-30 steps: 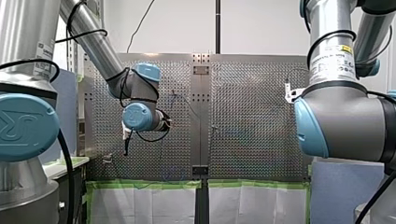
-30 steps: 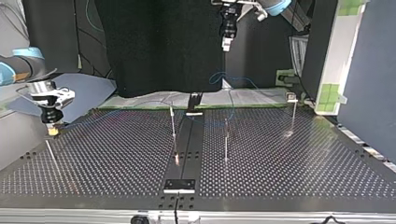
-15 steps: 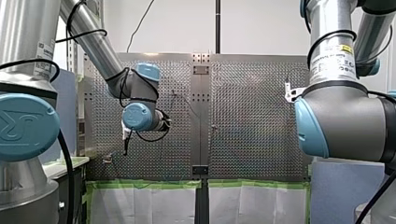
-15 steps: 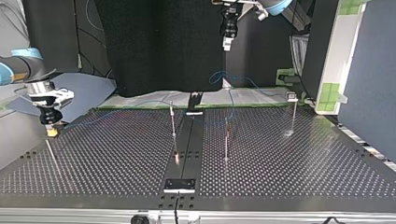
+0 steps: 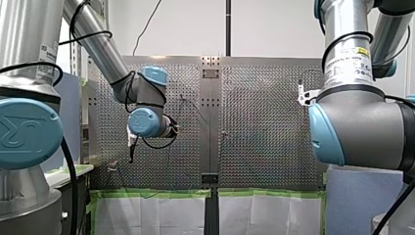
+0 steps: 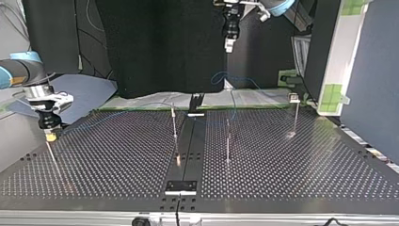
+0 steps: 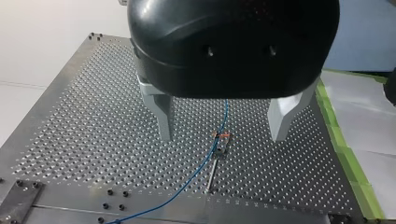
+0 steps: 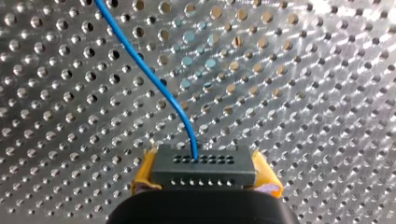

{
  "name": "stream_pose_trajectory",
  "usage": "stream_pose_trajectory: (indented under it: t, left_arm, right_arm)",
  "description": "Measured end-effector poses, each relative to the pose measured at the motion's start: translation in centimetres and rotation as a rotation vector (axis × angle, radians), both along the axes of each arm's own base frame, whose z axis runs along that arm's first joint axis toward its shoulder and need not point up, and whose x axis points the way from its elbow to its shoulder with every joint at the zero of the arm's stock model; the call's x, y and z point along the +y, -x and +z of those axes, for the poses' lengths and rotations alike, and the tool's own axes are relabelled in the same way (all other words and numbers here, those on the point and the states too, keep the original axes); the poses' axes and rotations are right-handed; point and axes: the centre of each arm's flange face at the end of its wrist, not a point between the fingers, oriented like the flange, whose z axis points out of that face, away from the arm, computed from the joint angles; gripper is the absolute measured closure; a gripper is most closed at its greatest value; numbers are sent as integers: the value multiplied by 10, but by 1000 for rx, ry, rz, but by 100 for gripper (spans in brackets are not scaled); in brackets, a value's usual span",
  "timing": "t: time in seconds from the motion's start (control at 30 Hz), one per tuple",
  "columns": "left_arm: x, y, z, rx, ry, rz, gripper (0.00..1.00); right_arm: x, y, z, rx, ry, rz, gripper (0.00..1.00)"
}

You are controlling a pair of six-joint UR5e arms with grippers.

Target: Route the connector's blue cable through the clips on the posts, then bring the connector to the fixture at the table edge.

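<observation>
A perforated metal surface (image 6: 291,169) fills the top view, with a black curtain (image 6: 160,47) hanging behind it and a dark rail (image 6: 188,141) running down its middle. My right arm (image 6: 19,70) comes in at that view's left and points its hand (image 8: 204,161) down, close over the surface near that edge. My left arm is at the view's right, with its hand (image 7: 222,137) high above the far side, well clear of everything.

The left hand is released: its two metal fingers (image 7: 161,116) stand wide apart with nothing between them. The right hand is clenched on the connector (image 8: 204,171), its yellow pads (image 8: 144,175) pressed against the two ends of the black block.

Three thin posts stand upright on the surface: one (image 6: 174,123) just beside the rail, one (image 6: 228,143) on the rail's other side, and one (image 6: 295,113) further towards the top view's right. They are well apart from the right hand.

The blue cable (image 8: 149,74) leaves the middle of the connector's face and runs away across the surface. In the left wrist view it passes through a clip (image 7: 220,143) on top of a post, directly under the released hand.
</observation>
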Motion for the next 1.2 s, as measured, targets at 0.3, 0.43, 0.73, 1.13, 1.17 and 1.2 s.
stream_pose_trajectory:
  t: [0.3, 0.43, 0.73, 1.13, 1.17, 1.2]
  left_arm:
    - [0, 0, 0, 1, -1, 0, 0]
    - [0, 0, 0, 1, -1, 1, 0]
    - [1, -1, 0, 1, -1, 3, 0]
    - [1, -1, 0, 1, -1, 6, 0]
    - [2, -2, 0, 1, -1, 6, 0]
    - [2, -2, 0, 1, -1, 6, 0]
  right_arm:
    - [0, 0, 0, -7, -1, -2, 100]
    - [-1, 1, 1, -21, -7, -4, 73]
    - [-1, 2, 2, -42, -14, -9, 0]
    - [-1, 0, 1, -46, -19, -12, 0]
    - [-1, 0, 1, -46, -19, -12, 0]
    - [-1, 0, 1, -46, -19, -11, 0]
